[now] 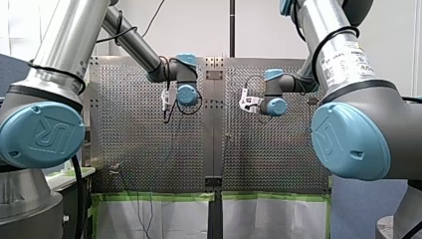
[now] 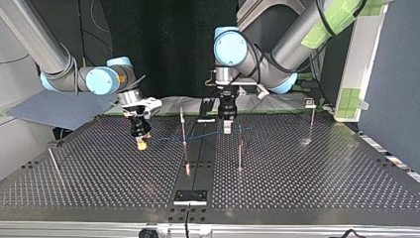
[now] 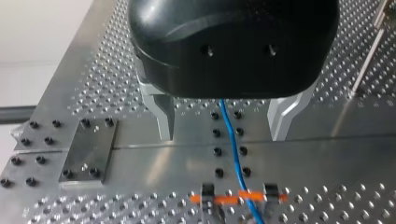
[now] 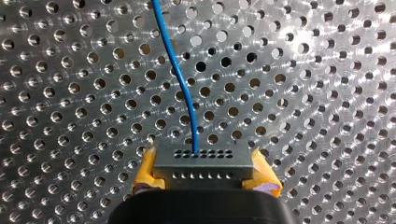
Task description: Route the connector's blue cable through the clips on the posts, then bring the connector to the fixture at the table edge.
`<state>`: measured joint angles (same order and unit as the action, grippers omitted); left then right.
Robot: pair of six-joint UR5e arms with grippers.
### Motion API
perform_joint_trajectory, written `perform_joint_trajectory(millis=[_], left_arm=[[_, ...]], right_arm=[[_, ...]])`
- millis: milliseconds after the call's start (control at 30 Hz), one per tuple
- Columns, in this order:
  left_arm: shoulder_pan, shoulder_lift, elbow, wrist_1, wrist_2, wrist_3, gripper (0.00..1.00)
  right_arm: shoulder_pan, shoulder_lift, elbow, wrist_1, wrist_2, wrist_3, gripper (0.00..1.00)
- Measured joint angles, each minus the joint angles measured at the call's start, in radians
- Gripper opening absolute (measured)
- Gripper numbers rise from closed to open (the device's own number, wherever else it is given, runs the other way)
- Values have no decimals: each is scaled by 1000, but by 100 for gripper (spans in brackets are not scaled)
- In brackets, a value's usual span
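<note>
Right gripper (image 4: 204, 173) clamps the connector (image 4: 203, 161) between its yellow pads (image 4: 145, 170), and its black body hides the connector's rear. From the connector the cable (image 4: 184, 88) runs ahead over the table (image 4: 327, 93). My left gripper (image 3: 223, 135) stands open, metal fingers (image 3: 164, 119) either side of the cable, apart from it. From the top view I cannot tell whether the cable is caught on any post (image 2: 183, 126).

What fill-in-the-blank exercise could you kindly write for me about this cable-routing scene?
The connector is clamped between my right gripper's ____ pads. The cable leaving the connector is ____ in colour. My left gripper's fingers stand ____, and the cable runs between them.
Missing words: yellow; blue; open.
</note>
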<state>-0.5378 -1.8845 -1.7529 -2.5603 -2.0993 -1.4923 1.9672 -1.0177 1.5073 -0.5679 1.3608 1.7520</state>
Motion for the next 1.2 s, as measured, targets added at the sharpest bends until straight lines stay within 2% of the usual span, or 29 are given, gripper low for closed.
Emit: perform_joint_trajectory(millis=[200, 467, 833, 1067, 1200], left_arm=[[-2, -10, 10, 6, -50, 5, 100], [-24, -78, 73, -5, -120, -4, 100], [-33, -93, 116, 2, -144, -5, 100], [-32, -98, 137, -3, -142, 1, 100], [-36, -121, 155, -19, -137, 4, 100]], right_arm=[[0, 1, 0, -1, 0, 0, 0], [0, 2, 0, 0, 0, 0, 0], [-4, 4, 0, -1, -4, 0, 0], [-4, 6, 0, 0, -5, 0, 0], [-4, 7, 0, 0, -5, 0, 0]])
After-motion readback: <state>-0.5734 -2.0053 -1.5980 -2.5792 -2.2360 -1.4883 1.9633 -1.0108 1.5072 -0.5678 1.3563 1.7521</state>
